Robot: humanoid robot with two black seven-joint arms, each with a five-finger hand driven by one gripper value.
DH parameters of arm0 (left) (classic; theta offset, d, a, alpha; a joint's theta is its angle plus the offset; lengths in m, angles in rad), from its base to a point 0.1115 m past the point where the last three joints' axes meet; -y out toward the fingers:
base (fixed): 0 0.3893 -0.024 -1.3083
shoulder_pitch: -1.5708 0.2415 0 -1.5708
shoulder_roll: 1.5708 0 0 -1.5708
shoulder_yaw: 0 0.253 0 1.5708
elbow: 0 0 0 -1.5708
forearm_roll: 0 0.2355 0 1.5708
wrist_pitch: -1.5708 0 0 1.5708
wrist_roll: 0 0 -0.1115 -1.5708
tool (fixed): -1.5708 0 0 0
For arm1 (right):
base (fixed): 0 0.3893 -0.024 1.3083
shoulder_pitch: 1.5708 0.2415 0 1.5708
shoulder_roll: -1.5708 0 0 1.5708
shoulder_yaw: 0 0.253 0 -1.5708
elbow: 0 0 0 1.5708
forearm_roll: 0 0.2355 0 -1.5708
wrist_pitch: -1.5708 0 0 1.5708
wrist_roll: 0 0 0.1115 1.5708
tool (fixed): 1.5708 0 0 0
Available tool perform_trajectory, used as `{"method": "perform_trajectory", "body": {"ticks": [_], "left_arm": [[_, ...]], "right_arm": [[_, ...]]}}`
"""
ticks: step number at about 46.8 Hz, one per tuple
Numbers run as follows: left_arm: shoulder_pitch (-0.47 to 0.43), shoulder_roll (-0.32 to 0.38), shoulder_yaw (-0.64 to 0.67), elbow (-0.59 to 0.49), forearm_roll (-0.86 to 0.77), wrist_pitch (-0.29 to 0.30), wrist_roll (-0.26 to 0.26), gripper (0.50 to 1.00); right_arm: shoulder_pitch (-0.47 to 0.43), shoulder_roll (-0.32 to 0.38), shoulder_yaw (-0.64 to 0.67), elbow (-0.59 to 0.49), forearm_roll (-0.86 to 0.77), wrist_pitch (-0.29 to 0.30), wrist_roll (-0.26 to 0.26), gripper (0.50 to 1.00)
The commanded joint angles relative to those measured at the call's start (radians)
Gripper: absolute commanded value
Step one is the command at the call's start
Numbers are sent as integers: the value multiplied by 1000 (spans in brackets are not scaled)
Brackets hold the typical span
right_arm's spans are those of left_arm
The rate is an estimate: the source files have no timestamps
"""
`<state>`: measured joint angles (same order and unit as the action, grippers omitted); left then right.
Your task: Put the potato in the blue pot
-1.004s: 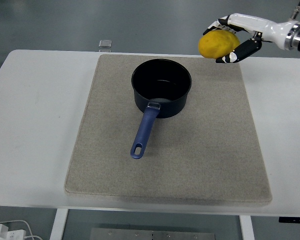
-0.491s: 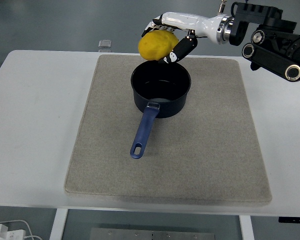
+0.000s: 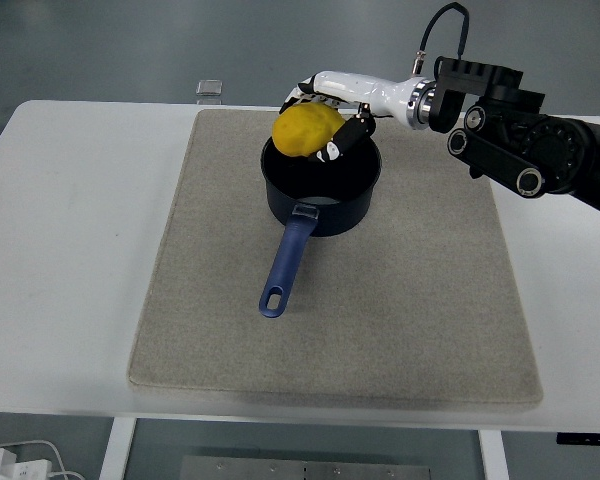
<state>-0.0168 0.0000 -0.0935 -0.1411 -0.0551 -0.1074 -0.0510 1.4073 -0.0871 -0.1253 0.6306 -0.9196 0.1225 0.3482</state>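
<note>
The right hand (image 3: pixel 325 112) reaches in from the right edge with its fingers curled around the yellow potato (image 3: pixel 306 130), gripping it just over the far rim of the blue pot (image 3: pixel 322 185). The pot sits toward the far edge of a grey mat (image 3: pixel 400 300) on the white table (image 3: pixel 70 250), its handle pointing toward the near edge.

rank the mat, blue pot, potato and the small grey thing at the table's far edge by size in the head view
1. mat
2. blue pot
3. potato, held in the right hand
4. small grey thing
</note>
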Motion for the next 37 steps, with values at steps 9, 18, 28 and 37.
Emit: {"method": "perform_trajectory", "body": {"ticks": [9,18,28,37], "left_arm": [[0,0,0,0,0,0,0,1000],[0,0,0,0,0,0,0,1000],[0,0,0,0,0,0,-1,1000],[0,0,0,0,0,0,0,1000]], "right_arm": [[-34,23,-34,-38,-4,-6,2,500],[-37,23,-31,-40,-2,-18,2,500],[-36,23,-31,-42,1,-41,0,862],[-36,23,-34,-40,1,-40,2,934]]}}
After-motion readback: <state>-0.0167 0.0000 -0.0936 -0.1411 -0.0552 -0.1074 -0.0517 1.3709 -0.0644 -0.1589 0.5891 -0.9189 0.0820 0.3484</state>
